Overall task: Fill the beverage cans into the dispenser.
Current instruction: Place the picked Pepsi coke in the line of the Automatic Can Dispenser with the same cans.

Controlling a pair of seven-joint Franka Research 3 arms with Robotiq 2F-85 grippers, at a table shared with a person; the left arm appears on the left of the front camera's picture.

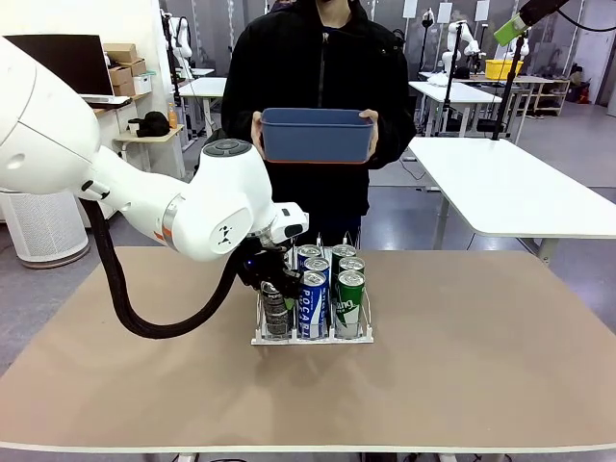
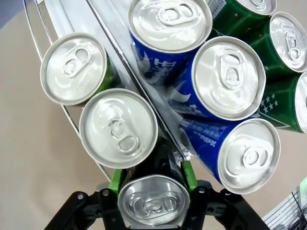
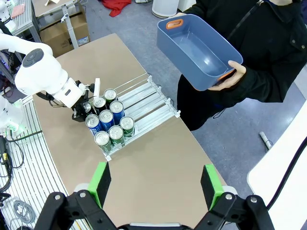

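Small white wire-and-plastic dispenser rack [image 1: 313, 336] sits mid-table on the tan tabletop [image 1: 481, 366], three parallel lanes, low front lip facing the robot. Slim silver-topped beverage cans [image 1: 327, 289] upright in it: blue ones with white lettering in the middle lane, green ones in the lane on the robot's right, dark grey ones in the lane on its left.

Left gripper [image 2: 152, 191] is clamped on a dark grey can [image 2: 152, 203]; green pads [image 2: 188, 175] press its sides. Left wrist view shows it in line in front of two other silver tops in the same lane. In front view that can [image 1: 275, 310] is at the front of the left lane.

Right gripper [image 3: 156, 184] is up high above the table, jaws spread wide, nothing between them.

Person in black at the far side holds a blue rectangular plastic tub [image 1: 317, 135] with both hands at chest height; the right wrist view shows its inside bare.
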